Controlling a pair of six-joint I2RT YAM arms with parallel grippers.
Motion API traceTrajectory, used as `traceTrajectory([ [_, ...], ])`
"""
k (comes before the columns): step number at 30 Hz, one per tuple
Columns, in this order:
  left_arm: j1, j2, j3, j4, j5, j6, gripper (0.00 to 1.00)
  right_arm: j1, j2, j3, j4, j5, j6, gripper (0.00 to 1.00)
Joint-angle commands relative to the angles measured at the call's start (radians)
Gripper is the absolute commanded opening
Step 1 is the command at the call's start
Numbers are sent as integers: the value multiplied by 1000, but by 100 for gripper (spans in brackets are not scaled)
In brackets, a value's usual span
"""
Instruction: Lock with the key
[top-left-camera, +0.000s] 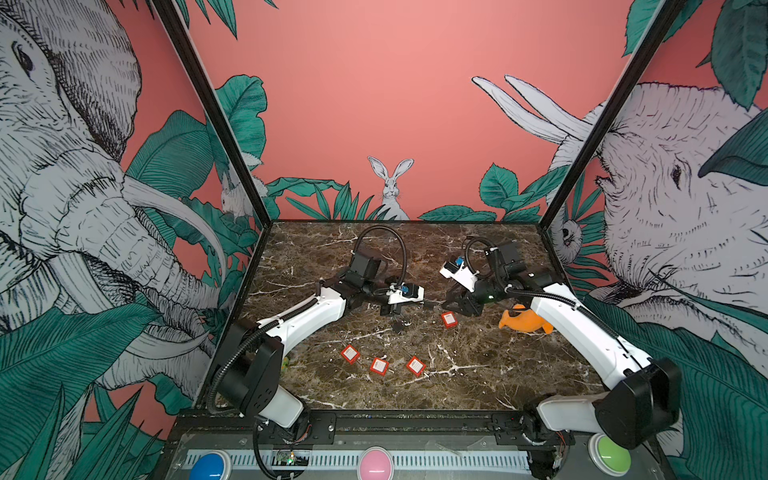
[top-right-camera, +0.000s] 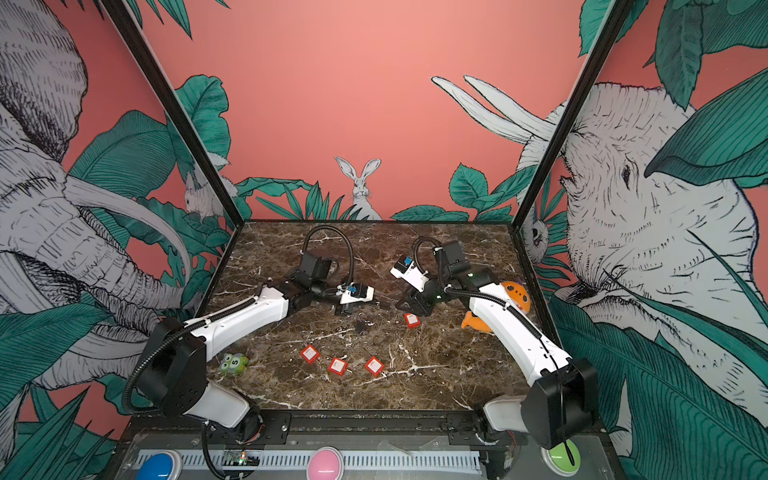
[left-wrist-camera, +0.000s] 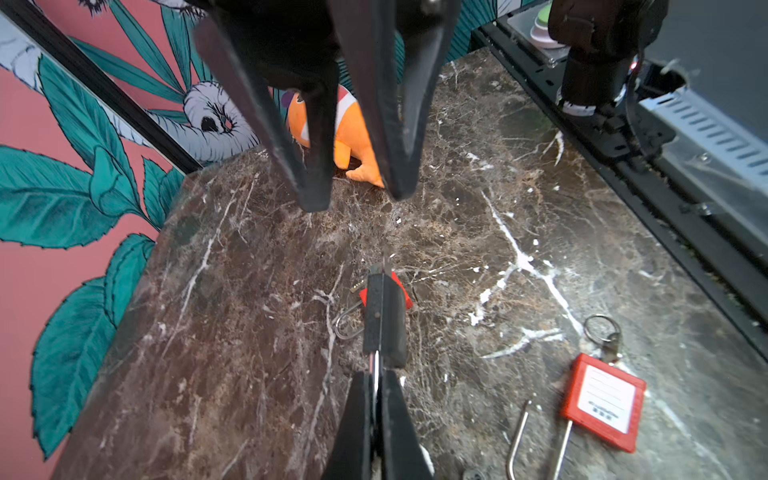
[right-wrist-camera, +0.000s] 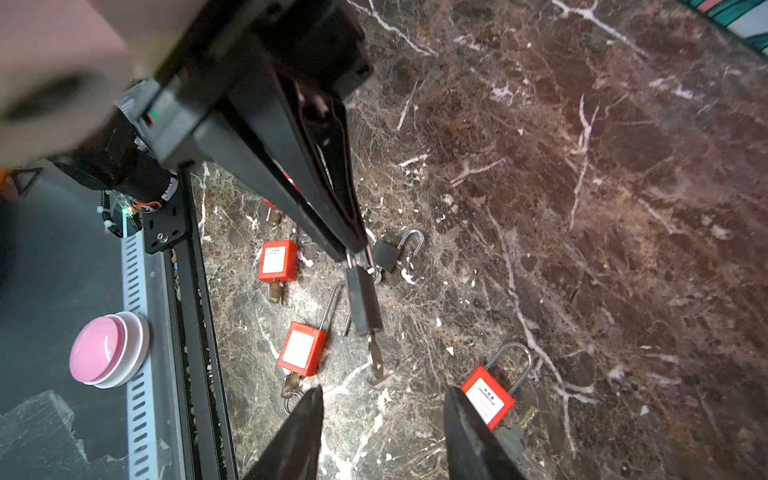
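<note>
Black padlock, key (right-wrist-camera: 365, 305) in it, pinched by its shackle in the fully closed left end effector (right-wrist-camera: 355, 251), over the bench (right-wrist-camera: 582, 208). Partly open right end effector (right-wrist-camera: 384, 390) faces it, empty; red padlock (right-wrist-camera: 488, 399) just beside one finger.

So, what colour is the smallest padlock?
The padlock is black; the right wrist view shows it best.

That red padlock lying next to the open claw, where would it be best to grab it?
Probably the red padlock by its chunky body, from above, with the right gripper pinching its two long side edges. It lies flat, label up; the shackle sticks out one end and what looks like a key the other, so only the sides are free.
</note>
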Motion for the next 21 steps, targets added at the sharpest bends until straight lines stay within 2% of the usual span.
traceTrajectory([
  [1,3,-24,37,-68,120,-83,0,10,-10,-34,118,-31,25,46],
  [5,1,4,73,-94,173,-135,0,11,-5,-52,146,-49,-62,47],
  [7,2,9,78,-69,172,-174,0,11,5,-51,141,-60,-107,48],
  [12,0,29,93,-66,146,-164,0,12,20,-100,185,-123,-207,48],
  [18,-1,43,114,-49,153,-160,0,12,72,-108,257,-146,-218,44],
  [21,-1,63,125,-71,153,-116,0,16,102,-109,320,-180,-195,40],
])
